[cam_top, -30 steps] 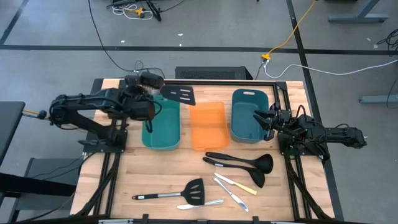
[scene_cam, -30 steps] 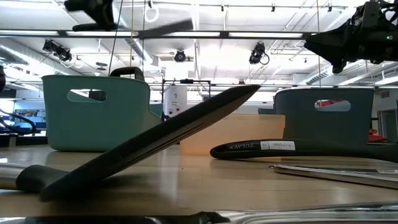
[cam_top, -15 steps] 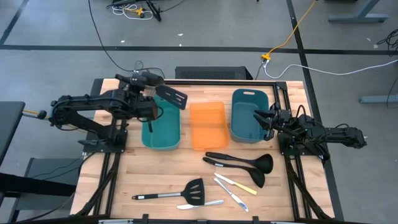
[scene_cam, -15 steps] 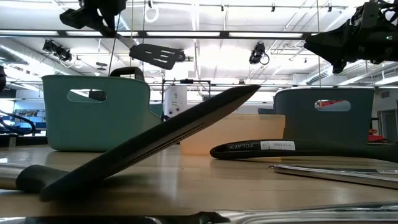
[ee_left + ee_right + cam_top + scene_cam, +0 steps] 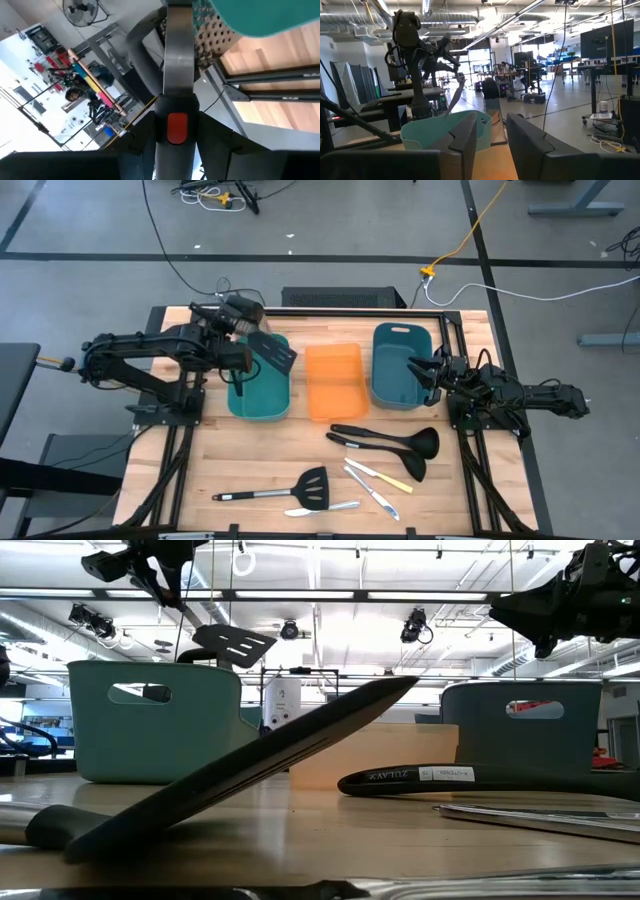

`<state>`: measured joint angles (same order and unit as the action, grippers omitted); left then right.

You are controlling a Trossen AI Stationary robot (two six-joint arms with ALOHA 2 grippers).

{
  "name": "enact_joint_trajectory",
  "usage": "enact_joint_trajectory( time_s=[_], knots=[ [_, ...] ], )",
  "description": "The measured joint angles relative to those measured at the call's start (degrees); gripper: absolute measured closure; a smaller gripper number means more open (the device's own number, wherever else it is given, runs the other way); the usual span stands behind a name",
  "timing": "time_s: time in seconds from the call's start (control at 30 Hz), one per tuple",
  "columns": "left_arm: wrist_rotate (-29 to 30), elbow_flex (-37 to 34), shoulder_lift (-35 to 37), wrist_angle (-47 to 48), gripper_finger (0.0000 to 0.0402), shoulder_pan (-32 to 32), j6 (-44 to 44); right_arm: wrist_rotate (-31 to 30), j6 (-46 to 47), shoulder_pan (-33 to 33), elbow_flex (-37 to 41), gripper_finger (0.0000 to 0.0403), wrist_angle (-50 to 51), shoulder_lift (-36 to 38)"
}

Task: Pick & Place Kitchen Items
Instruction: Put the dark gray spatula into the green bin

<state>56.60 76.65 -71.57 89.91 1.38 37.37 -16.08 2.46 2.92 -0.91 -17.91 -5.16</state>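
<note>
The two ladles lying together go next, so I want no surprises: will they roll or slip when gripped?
The ladles look stiff, with slim handles, so they probably lift without bending. Their round bowls may rock. Lying touching, one may drag the other.

Two dark robot arms, all black.
The left arm [image 5: 150, 350] and right arm [image 5: 510, 393] are jointed black segments with matte housings; each ends in a tool with two flat, dark, blunt fingers [image 5: 465, 142].

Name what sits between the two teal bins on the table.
The orange bin stands between the left teal bin and the right teal bin, seemingly empty; the high view shows it.
</note>
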Motion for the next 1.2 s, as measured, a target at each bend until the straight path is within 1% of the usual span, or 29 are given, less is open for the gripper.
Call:
enact_joint_trajectory(
  time_s=[0.1,0.2,0.3,0.4,0.5,0.83,0.93,1.1,1.2],
  knots=[
    [-0.95,-3.25,0.00,0.13,0.0283,-0.42,-0.05,0.00,-0.02,0.00,0.00,0.0286,0.00,-0.01],
    [-0.88,-7.91,-0.02,0.00,0.0283,-0.83,0.53,0.00,-0.01,0.00,0.00,0.0286,0.00,0.01],
    [0.58,-11.76,-0.04,-0.73,0.0283,-1.24,0.58,0.00,-0.02,0.00,0.00,0.0286,0.00,-0.01],
    [0.56,-14.30,-0.04,-1.12,0.0283,-1.51,0.85,0.00,-0.02,0.00,0.00,0.0286,0.00,0.00],
    [-0.32,-16.14,-0.04,-3.74,0.0283,-1.97,2.30,0.00,-0.01,0.00,0.00,0.0286,0.00,0.00],
    [-4.29,-19.99,-0.02,-17.19,0.0283,-2.57,13.49,-0.02,0.00,0.00,0.00,0.0286,0.00,0.01],
    [-7.01,-20.77,-0.02,-18.39,0.0283,-2.24,15.51,-0.02,-0.01,0.00,0.00,0.0286,0.00,0.00],
    [-7.72,-21.84,-0.04,-19.15,0.0283,-0.73,16.16,-0.02,-0.02,0.00,0.00,0.0286,0.00,-0.01],
    [-9.98,-21.91,-0.04,-19.43,0.0283,0.64,17.11,-0.02,-0.04,0.00,0.00,0.0286,0.02,0.01]
  ],
)
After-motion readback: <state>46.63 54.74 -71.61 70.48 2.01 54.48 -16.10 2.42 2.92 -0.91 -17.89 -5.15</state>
